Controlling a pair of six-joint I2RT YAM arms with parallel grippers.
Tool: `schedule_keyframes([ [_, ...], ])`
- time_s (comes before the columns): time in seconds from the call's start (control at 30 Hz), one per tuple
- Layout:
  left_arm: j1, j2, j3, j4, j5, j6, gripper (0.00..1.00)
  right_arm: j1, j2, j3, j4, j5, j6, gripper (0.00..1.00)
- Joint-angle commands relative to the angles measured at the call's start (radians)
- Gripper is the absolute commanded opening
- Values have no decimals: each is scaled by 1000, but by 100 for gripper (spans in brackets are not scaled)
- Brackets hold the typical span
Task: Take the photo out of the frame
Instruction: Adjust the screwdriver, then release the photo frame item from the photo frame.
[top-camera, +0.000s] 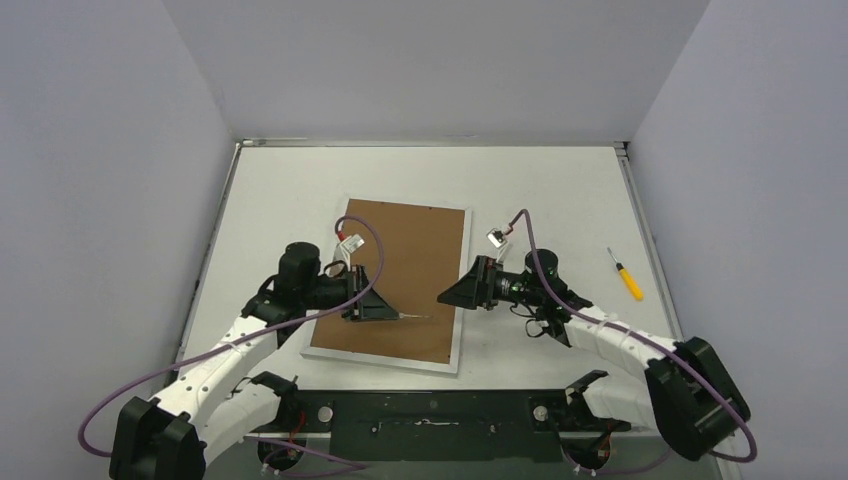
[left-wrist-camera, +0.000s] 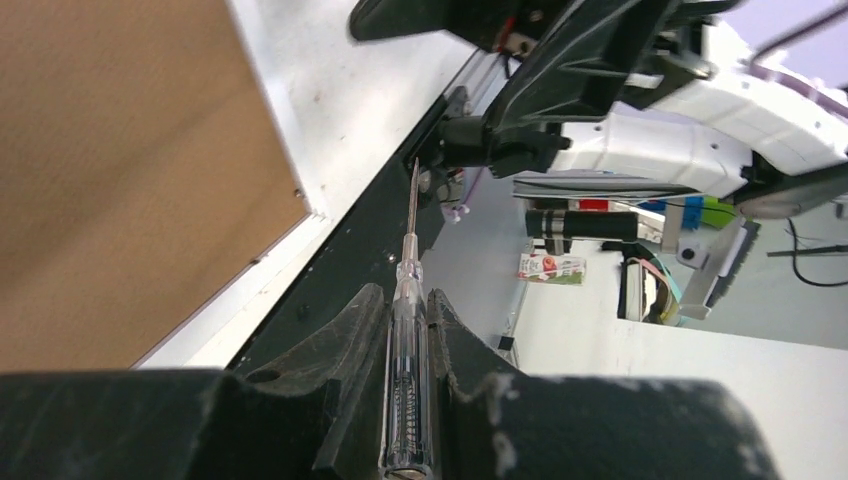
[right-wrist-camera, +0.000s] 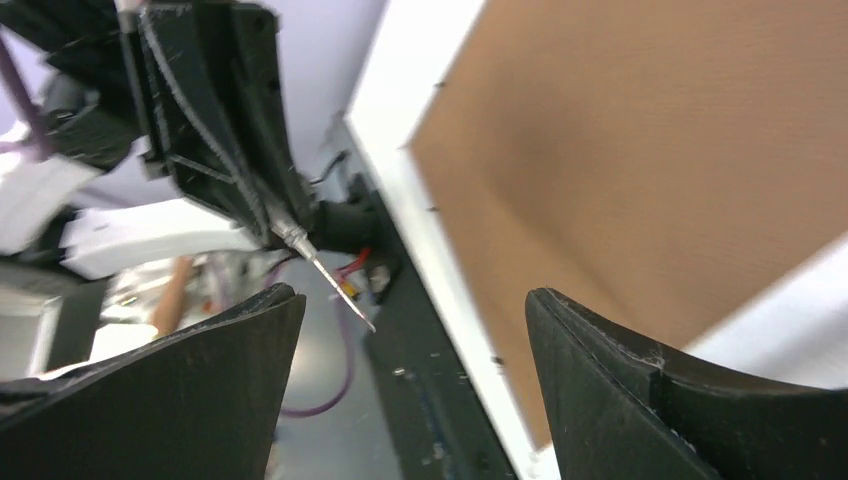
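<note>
The frame (top-camera: 410, 250) lies face down mid-table, its brown back up inside a narrow white border (top-camera: 385, 357). The photo is hidden. My left gripper (top-camera: 375, 308) hovers over the frame's near part, shut on a clear-handled screwdriver (left-wrist-camera: 410, 330) whose thin shaft (top-camera: 415, 317) points right. In the left wrist view the frame's corner (left-wrist-camera: 130, 170) is at the left. My right gripper (top-camera: 445, 297) stands open at the frame's right edge, facing the screwdriver tip (right-wrist-camera: 330, 270), with nothing between its fingers (right-wrist-camera: 640, 400). The brown back (right-wrist-camera: 650, 170) fills the right wrist view's upper right.
A yellow-handled screwdriver (top-camera: 628, 275) lies on the table at the right. A small white tag on a cable (top-camera: 495, 238) hangs beside the right wrist. Grey walls enclose the table on three sides. The black base rail (top-camera: 430, 415) runs along the near edge.
</note>
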Motion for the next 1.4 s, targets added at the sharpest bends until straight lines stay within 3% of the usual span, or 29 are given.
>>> schedule_keyframes([
  [0.0,-57,26,49,-116,-106,81,0,-4,-154,68,-537,257,-344,85],
  [0.13,-168,71,45,-108,-204,49,0,-8,-147,23,-549,275,-330,83],
  [0.2,-206,100,38,-83,-242,21,0,-5,-124,-27,-502,254,-300,77],
  [0.53,-232,205,-70,104,-249,-236,0,12,-102,-207,-267,224,-182,54],
  [0.83,-263,247,-97,175,-290,-296,0,88,17,-250,-74,243,-118,37],
  [1.37,-289,352,-33,53,-301,-240,0,127,111,-257,28,256,-98,29],
])
